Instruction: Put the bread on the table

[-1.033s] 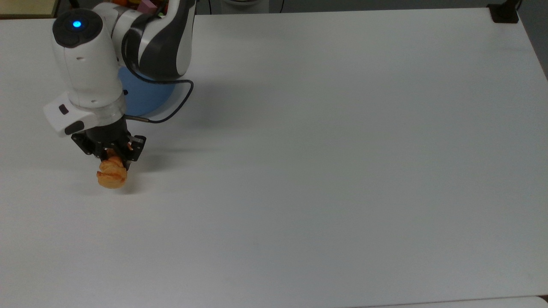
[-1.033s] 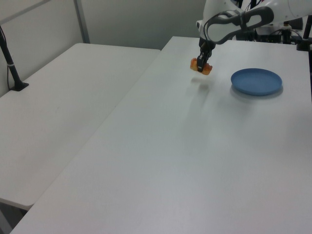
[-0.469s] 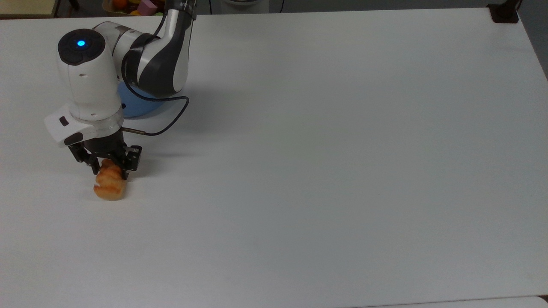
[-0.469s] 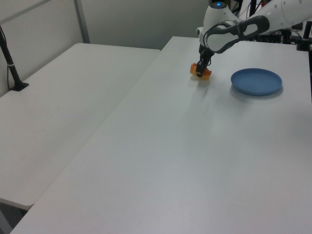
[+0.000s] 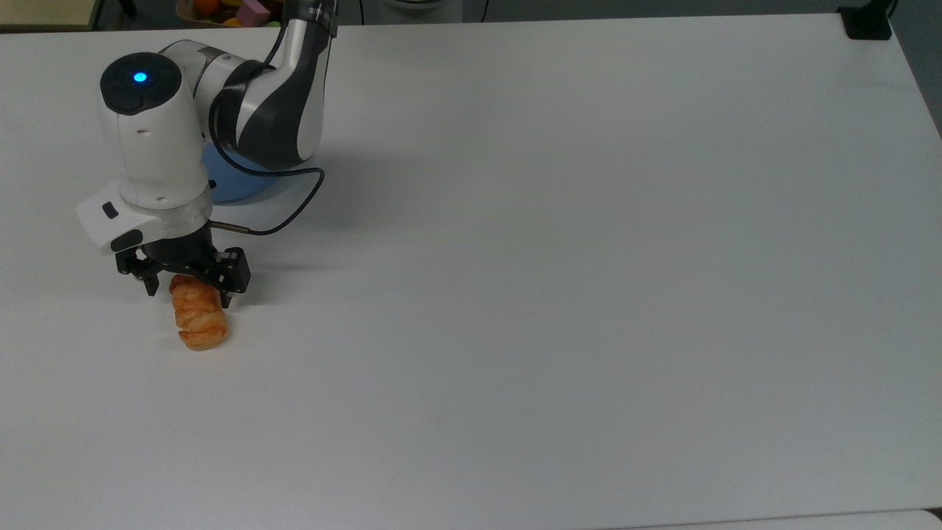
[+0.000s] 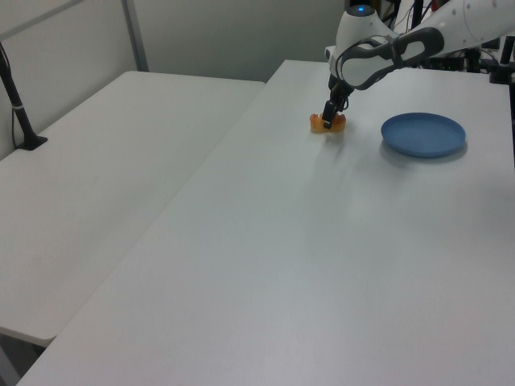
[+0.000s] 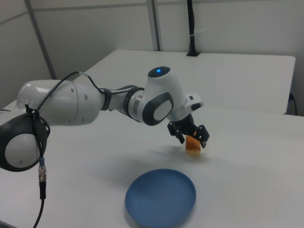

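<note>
You see the jaws spread apart, one finger on each side of the near end of the bread (image 5: 197, 321), and no longer pressing it. The gripper (image 5: 185, 282) points down at the bench (image 5: 559, 280) with a slight tilt, its fingertips low, at or just above the surface.

The bread lies flat on the bench with its ridged top up. In the top view its long axis runs almost up and down the picture, the far end leaning slightly toward the top view's right, and the upper end sits between the jaws. In the left view you see the roll (image 6: 328, 124) side-on under the gripper (image 6: 329, 117), its length running across the picture.

Above the gripper the white wrist link leans slightly, a blue light on its cap (image 5: 135, 76). The arm (image 5: 272, 110) bends back from it toward the top view's upper edge, and a black cable (image 5: 283, 213) loops from the wrist.

The blue plate (image 5: 235, 177) is mostly hidden under the arm in the top view. The right view shows you the whole plate (image 7: 160, 198), bare, lying near the bread (image 7: 192, 147) but apart from it, with the gripper (image 7: 190, 133) above the roll
</note>
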Controlling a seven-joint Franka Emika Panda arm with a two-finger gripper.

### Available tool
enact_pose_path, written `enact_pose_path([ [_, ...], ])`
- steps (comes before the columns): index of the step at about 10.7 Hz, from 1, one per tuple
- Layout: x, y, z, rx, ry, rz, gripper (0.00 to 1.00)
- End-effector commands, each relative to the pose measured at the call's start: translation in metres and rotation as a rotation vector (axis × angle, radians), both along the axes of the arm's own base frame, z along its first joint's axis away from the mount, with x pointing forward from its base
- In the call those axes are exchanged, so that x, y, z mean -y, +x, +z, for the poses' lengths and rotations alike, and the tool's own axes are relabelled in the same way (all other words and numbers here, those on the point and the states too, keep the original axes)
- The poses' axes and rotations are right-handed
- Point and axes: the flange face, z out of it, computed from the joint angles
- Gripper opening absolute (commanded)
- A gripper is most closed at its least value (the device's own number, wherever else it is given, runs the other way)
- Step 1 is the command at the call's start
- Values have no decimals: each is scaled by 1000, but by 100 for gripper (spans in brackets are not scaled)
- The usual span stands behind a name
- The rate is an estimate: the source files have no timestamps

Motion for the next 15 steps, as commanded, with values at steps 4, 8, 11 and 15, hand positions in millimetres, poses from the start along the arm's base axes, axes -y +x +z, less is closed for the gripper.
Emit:
enact_pose_path([
  [4,-25,-10,78,46,23,14,100],
  [8,-58,-44,160,-15,29,-1,100],
  [11,-103,-75,212,-92,52,-36,100],
  [15,-155,-124,264,-202,91,-56,100],
])
